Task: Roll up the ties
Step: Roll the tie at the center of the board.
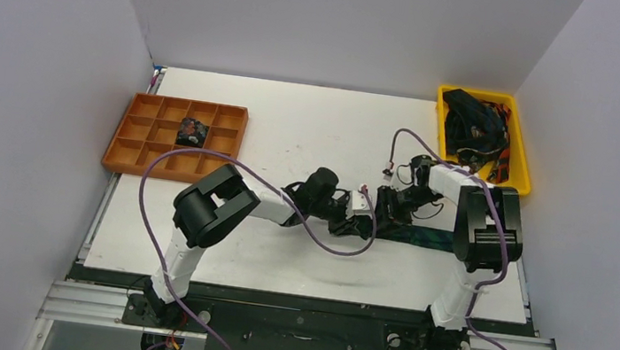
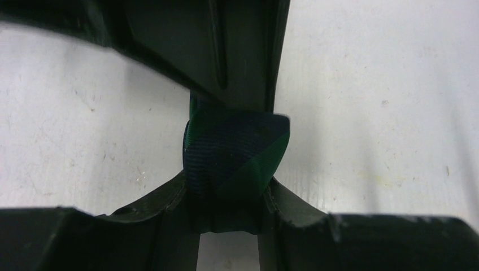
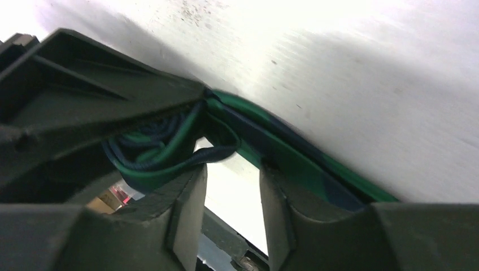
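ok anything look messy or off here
The half-rolled navy-green plaid fabric tie looks loose: its layers gape instead of lying tight. The dark fabric ties in the yellow plastic bin lie in a tangled heap.

A scuffed white table (image 1: 294, 128) sits between plain pale grey walls (image 1: 335, 17). Metal rails (image 1: 86, 301) edge its near side under even light.

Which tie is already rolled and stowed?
The small dark coil in the orange compartment tray. The navy-green plaid tie lies partly unrolled on the table; the remaining ties sit tangled in the yellow bin.
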You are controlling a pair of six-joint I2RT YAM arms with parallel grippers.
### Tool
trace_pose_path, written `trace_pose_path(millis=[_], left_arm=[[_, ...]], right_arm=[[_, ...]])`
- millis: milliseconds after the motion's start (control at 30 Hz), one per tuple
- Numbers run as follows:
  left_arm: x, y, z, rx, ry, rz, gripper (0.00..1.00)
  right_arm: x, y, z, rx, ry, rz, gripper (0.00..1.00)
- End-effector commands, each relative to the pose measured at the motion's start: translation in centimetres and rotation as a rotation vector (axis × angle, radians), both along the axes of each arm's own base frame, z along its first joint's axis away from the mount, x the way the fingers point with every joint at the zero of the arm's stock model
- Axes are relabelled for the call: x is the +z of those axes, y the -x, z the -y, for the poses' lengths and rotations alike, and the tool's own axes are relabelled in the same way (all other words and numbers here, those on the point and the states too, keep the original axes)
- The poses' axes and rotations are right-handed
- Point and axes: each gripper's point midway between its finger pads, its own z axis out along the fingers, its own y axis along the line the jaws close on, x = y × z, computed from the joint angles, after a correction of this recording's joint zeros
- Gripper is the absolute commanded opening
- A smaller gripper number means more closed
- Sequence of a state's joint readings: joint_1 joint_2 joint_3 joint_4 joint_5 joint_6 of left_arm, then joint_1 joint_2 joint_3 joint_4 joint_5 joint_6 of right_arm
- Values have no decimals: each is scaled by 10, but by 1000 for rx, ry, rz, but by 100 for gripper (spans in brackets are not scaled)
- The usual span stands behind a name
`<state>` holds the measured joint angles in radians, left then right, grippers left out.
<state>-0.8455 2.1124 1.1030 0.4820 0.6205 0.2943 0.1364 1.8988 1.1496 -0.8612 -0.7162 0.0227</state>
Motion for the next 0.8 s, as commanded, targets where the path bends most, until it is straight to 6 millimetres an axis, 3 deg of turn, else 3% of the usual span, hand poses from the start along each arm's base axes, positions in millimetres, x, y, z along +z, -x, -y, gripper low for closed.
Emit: trace_pose_path(millis=[0,100,233,433,500,600,667,767], left_arm=[[-73,19,-79,93,-423,-147,10],[-75,22,-87,93,-474,-164,11],[-75,21,-90,96,-507,-175,13],[-77,22,-91,97,-517,-175,15],[-76,21,-90,99,-513,-175,16],[-75,22,-89,97,-506,-173,18],[-74,23,-88,90,-499,-173,20],[-72,22,-86,84,-484,-168,29]], right_arm=[[27,-15,13,-24,-84,126,40],[43,-15,3,-33,-159,125,47],[55,-18,-16,-32,-229,116,49],[51,-25,-31,-19,-232,102,49],[43,-23,-30,-5,-192,98,43],[27,-24,-18,-13,-123,88,17],[19,-27,-9,-29,-91,72,6],[9,-27,-1,-23,-59,53,0]])
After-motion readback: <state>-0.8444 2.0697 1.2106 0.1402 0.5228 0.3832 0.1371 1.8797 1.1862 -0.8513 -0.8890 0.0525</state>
